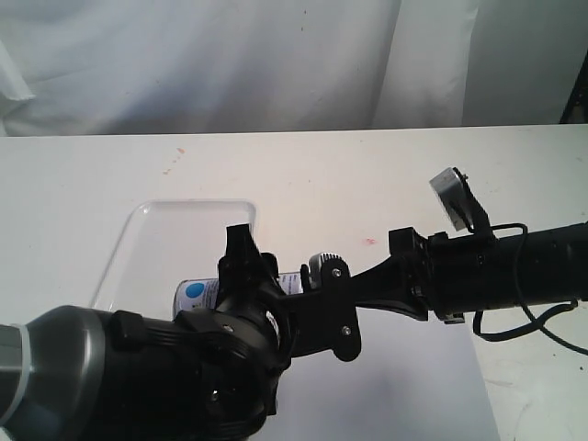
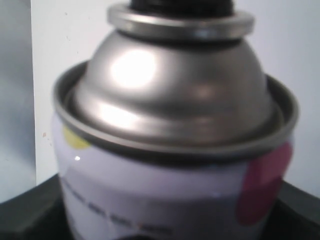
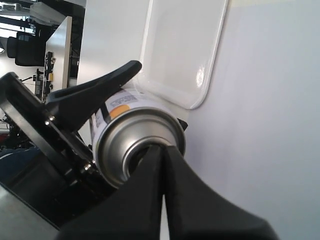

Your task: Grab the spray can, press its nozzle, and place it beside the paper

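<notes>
The spray can [image 1: 196, 293], white with a blue dot, is held lying sideways above the table, with my left gripper [image 1: 266, 287] shut around its body. In the left wrist view the can [image 2: 170, 175] fills the frame: silver shoulder, pink and yellow dots, and the black nozzle [image 2: 181, 5] at the edge. My right gripper [image 3: 162, 149] reaches in from the right, shut, its joined fingertips against the can's top [image 3: 117, 145], hiding the nozzle there. The paper [image 1: 413, 377] lies flat below both arms.
A glossy white rimmed tray [image 1: 138, 234] sits on the table left of the paper, seen also in the right wrist view as tray [image 3: 180, 50]. A white cloth backdrop [image 1: 276, 55] hangs behind the table. A cable [image 1: 537, 326] loops off the right arm.
</notes>
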Robot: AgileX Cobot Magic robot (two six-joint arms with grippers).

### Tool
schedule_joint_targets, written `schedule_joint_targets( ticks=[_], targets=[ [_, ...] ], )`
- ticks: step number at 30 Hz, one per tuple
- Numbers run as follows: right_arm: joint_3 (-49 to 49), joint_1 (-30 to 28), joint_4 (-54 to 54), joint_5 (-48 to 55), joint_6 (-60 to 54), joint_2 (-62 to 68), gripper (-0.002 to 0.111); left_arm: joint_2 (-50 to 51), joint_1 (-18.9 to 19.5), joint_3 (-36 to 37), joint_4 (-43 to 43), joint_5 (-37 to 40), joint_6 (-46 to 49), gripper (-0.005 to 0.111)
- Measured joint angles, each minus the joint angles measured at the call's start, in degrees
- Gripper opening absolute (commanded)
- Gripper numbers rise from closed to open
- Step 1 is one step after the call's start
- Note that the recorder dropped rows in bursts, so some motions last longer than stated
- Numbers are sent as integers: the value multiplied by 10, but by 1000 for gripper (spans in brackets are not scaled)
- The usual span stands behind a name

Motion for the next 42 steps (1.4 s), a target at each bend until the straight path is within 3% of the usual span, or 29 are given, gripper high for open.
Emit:
schedule_joint_targets(
  ticks=[19,27,36,42],
  targets=[
    [0,11,2,-14,0,0,0,2,0,0,6,2,-3,0],
    [2,-24,-1,-22,0,-12,0,2,1,0,12,-8,-39,0],
    [60,-56,7,-202,-41,-148,0,-21,1,0,18,-26,-104,0],
    [65,-56,23,-337,-85,-287,0,-49,32,0,15,-71,-159,0]
  ],
)
